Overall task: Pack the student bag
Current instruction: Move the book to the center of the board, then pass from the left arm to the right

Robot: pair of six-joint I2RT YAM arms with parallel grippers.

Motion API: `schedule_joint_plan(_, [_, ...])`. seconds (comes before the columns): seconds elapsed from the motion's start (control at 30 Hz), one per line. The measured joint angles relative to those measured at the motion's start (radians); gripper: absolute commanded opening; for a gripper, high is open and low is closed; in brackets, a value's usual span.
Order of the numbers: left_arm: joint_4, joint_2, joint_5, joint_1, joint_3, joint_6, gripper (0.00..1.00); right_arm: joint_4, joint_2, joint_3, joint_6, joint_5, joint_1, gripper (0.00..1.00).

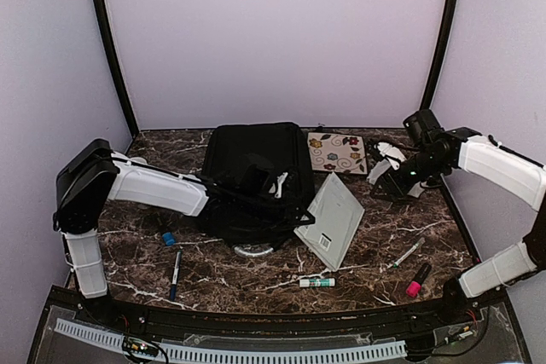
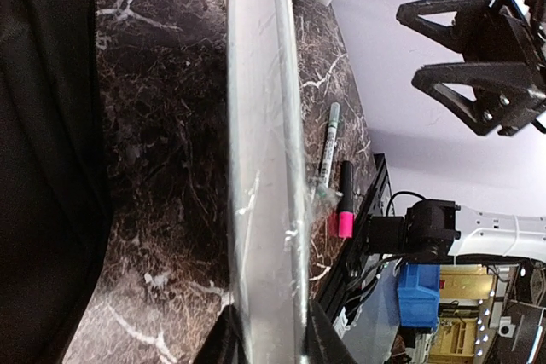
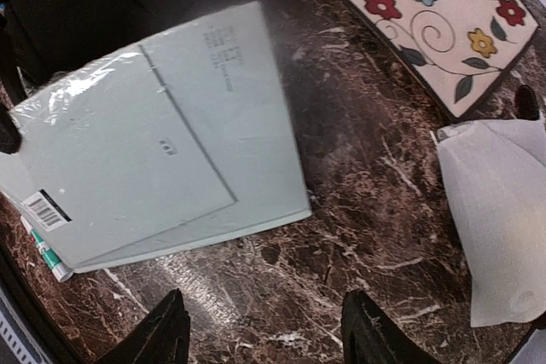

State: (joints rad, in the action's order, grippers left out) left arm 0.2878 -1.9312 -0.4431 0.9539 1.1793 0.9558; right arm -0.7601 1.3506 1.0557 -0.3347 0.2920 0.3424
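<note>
My left gripper (image 2: 269, 340) is clamped on the edge of a plastic-wrapped grey folder (image 1: 334, 221), one dark finger on each face, so from my left wrist I see the folder edge-on running away from me. The bag (image 1: 254, 178) lies in the middle of the marble table (image 1: 375, 240), toward the back wall, black and slumped, and my left arm reaches across its front. The folder sits just beside the bag's right side, tilted, with a barcode label at its near corner. My right gripper (image 3: 269, 338) hangs released above the table right of the folder, its fingers (image 3: 162, 334) spread with only bare marble between them. A floral pad (image 1: 337, 153) lies flat at the back, just right of the bag, and a white sheet (image 3: 495, 210) lies close to my right gripper. Nearer the front are a glue stick (image 1: 316, 282), a pink marker (image 1: 417, 280), a clear pen (image 1: 408, 253) beside it, and a blue pen (image 1: 175, 272) on the left.
</note>
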Motion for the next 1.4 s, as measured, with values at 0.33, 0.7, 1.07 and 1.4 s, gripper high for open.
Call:
schedule_joint_plan(0.33, [-0.248, 0.279, 0.027, -0.061, -0.003, -0.244, 0.00, 0.034, -0.053, 0.024, 0.021, 0.043, -0.043, 0.66])
schedule_joint_plan(0.7, [-0.256, 0.418, 0.193, -0.061, -0.049, -0.188, 0.00, 0.112, 0.008, 0.069, 0.128, 0.376, -0.044, 0.67])
schedule_joint_plan(1.07, [-0.020, 0.470, 0.274, -0.064, -0.230, -0.114, 0.00, 0.132, 0.128, 0.100, 0.197, 0.691, -0.044, 0.91])
schedule_joint_plan(1.4, [0.238, 0.515, 0.329, -0.064, -0.243, -0.089, 0.00, 0.306, 0.148, 0.106, 0.394, 0.805, -0.035, 0.96])
